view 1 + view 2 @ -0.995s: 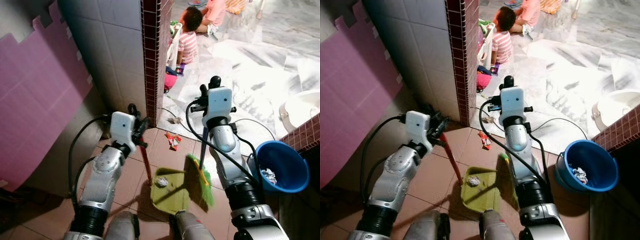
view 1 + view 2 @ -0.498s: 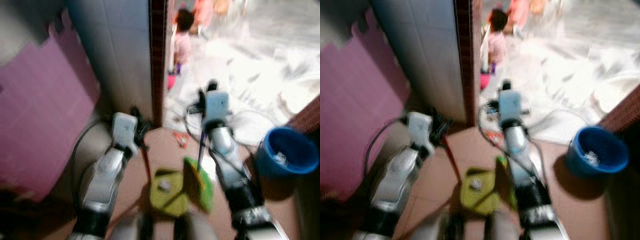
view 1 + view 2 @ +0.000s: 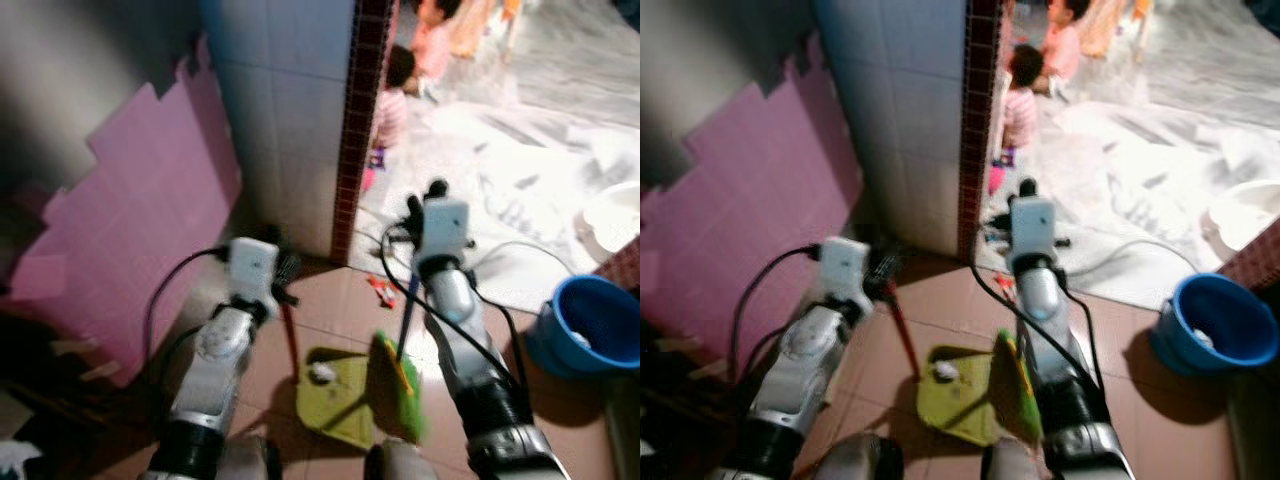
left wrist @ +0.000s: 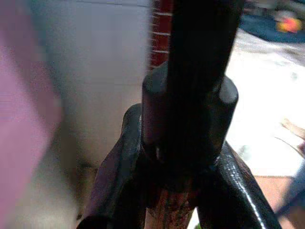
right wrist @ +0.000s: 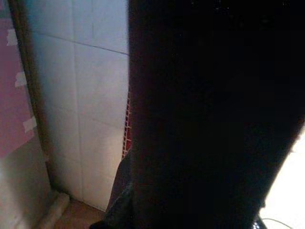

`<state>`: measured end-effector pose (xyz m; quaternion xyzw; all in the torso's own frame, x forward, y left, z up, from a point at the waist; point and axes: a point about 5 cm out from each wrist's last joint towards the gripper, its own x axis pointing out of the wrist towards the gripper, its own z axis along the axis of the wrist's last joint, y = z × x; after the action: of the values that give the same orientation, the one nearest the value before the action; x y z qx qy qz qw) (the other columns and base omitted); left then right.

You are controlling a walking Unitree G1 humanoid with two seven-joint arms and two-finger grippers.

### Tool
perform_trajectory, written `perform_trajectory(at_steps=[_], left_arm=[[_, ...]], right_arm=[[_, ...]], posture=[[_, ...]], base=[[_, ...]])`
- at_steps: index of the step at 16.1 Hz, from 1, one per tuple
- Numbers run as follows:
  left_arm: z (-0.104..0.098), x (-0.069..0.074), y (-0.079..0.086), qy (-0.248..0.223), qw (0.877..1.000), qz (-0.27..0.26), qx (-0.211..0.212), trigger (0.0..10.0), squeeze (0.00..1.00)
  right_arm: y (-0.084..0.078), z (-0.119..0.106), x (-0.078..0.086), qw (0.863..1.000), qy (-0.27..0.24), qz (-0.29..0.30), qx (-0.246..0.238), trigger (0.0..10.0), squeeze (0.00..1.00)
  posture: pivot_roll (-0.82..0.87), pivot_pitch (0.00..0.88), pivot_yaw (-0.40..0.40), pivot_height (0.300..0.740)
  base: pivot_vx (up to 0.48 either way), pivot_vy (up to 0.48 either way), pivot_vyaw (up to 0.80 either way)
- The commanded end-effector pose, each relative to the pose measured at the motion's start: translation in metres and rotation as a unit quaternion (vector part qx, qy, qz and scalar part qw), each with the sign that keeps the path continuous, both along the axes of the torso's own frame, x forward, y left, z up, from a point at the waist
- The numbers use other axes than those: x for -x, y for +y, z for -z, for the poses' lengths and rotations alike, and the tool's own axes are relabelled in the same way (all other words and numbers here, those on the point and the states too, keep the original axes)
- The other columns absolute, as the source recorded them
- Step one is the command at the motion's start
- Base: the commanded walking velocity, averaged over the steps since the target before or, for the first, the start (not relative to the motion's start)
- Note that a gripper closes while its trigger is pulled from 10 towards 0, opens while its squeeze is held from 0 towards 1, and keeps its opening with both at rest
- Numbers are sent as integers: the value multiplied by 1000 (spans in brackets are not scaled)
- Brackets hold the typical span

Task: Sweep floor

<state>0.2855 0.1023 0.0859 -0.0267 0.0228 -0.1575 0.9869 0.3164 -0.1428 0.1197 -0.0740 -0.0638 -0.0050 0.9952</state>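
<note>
Sweeping scene on a brown tiled floor [image 3: 330, 300], seen from the robot's head. The left claw [image 3: 285, 275] was clamped on the top of the red handle [image 3: 291, 335] of a green dustpan [image 3: 340, 390]; in the left wrist view both black fingers [image 4: 119, 181] pressed against the handle's dark end cap. The dustpan rested flat on the floor between the two arms, with a small pale crumpled scrap [image 3: 321, 373] lying in its tray. The right claw [image 3: 412, 215] was closed around the blue handle [image 3: 407, 315] of a green broom [image 3: 400, 385], whose bristle head stood just beside the dustpan's right edge. A small red and white piece of litter [image 3: 381, 291] lay on the floor ahead of the dustpan, near the foot of a white tiled wall corner edged with dark red tiles [image 3: 350, 150]. Pink foam mats [image 3: 150, 230] leaned against the wall on the left. A blue bucket [image 3: 590, 335] stood on the floor to the right of the right arm. Beyond the wall corner, two people [image 3: 400, 90] sat on a pale marble floor [image 3: 530, 150]. The head views were slightly blurred.
</note>
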Motion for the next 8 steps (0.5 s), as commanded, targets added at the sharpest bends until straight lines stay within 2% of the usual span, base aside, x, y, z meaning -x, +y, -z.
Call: perform_trajectory(at_steps=[1, 5, 8], left_arm=[[-11, -3, 5, -25, 999, -16, 34, 10000, 0], [-16, -6, 14, -32, 998, -23, 46, 10000, 0], [-25, -10, 11, -48, 998, -9, 51, 10000, 0]], right_arm=[[-9, 0, 4, 1000, 1, 14, 11, 10000, 0], [-15, 10, 16, 1000, 15, 19, 9, 10000, 0], [-12, -2, 5, 1000, 1, 12, 17, 10000, 0]], posture=[[-45, 0, 40, 740], [-41, 0, 41, 740], [-35, 0, 34, 740]], base=[[0, 0, 0], [0, 0, -775], [0, 0, -800]])
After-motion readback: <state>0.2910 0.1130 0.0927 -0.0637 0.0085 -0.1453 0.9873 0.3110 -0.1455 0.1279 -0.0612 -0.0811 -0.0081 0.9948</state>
